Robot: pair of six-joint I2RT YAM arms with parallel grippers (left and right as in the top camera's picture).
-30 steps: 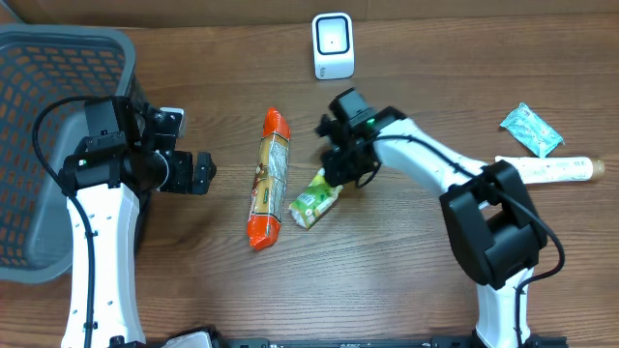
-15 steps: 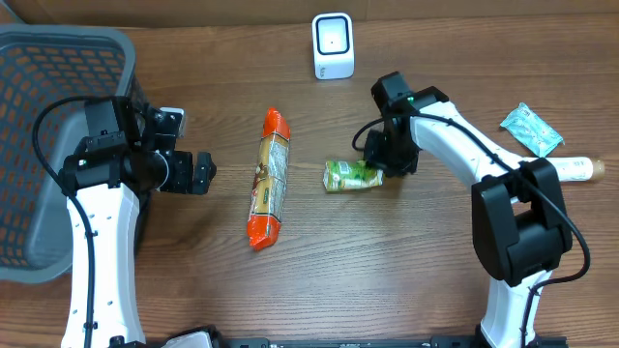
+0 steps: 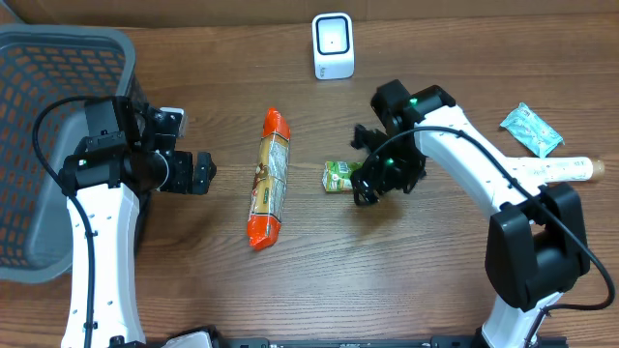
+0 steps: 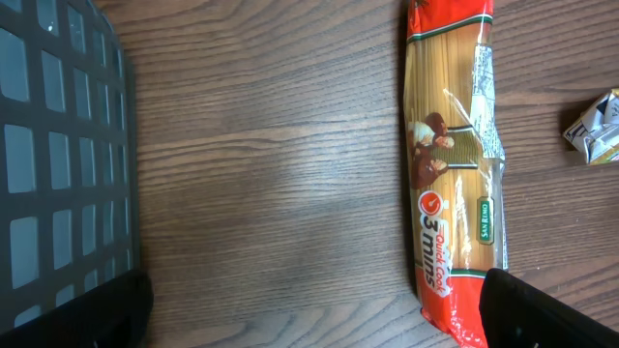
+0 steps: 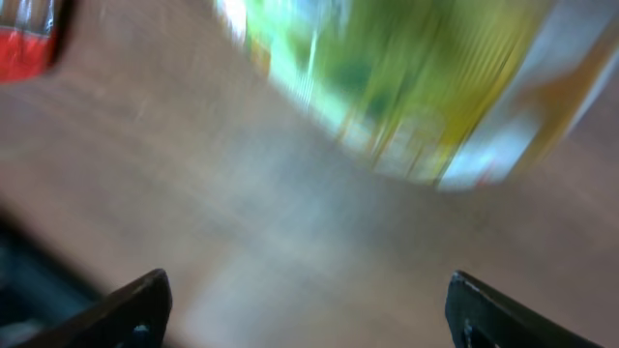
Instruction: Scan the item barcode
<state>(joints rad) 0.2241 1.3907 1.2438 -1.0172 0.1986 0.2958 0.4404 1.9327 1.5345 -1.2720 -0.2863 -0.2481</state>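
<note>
Note, operator: right gripper (image 3: 372,184) sits centre-right of overhead frame, jaws spread wide, gripping nothing. Green packet (image 3: 340,176) lies on table (image 3: 387,280) just left of its fingertips; contact you cannot judge. Right wrist view blurred, packet only green smear at top. White scanner (image 3: 333,45) stands top centre, well apart from packet. Your left gripper (image 3: 201,174) also wide, empty, centre-left near basket (image 3: 58,58). Pasta pack (image 3: 268,177) lies between grippers.
</note>
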